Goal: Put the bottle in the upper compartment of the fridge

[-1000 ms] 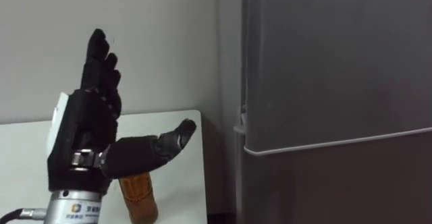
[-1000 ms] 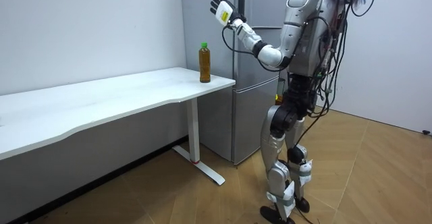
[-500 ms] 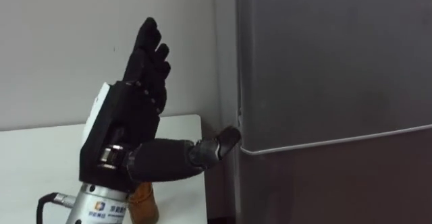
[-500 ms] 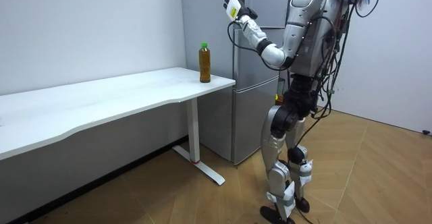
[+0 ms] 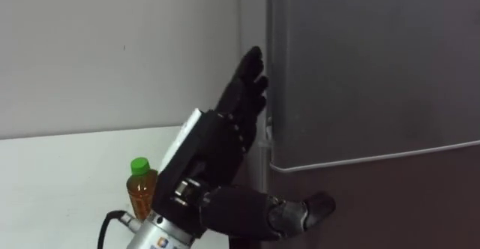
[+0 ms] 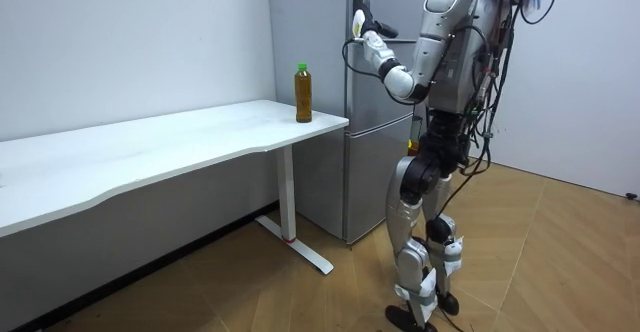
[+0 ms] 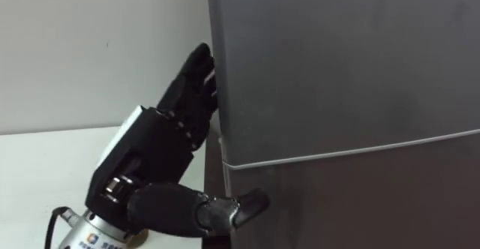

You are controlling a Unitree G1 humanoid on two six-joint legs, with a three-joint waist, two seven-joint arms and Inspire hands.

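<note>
You've swung the left hand (image 5: pixel 214 148) off the table (image 5: pixel 60 166) to the upper fridge door's (image 5: pixel 375 69) left edge, fingers straight, thumb spread, holding nothing. That door looks shut, so opening it likely comes first. One bottle (image 5: pixel 140 189) stands on the one table, just left of the wrist.

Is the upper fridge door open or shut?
Shut: the upper door sits flush with the lower door, left hand at its edge.
</note>
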